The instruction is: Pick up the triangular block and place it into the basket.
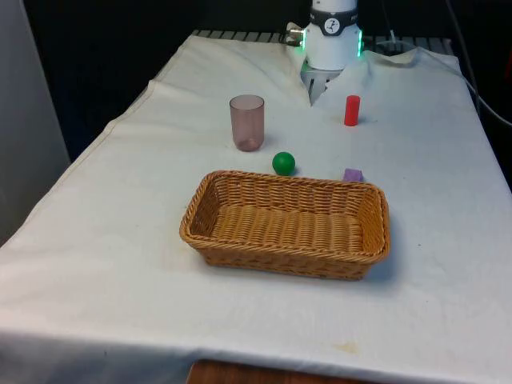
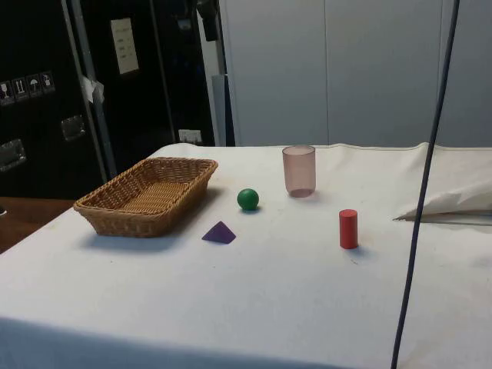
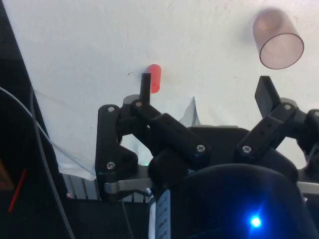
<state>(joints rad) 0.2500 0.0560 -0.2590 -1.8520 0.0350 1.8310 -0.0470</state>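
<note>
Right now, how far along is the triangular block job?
Nothing looks done yet. The purple triangular block lies on the cloth just outside the basket, near the green ball. The gripper is open and holds nothing, up by the red cylinder and the cup. Reaching, grasping, carrying and dropping it in all remain.

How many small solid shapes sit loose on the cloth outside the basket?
3: a green ball beside the basket's far rim, a purple triangular block near it, a red cylinder further back near the gripper.
</note>
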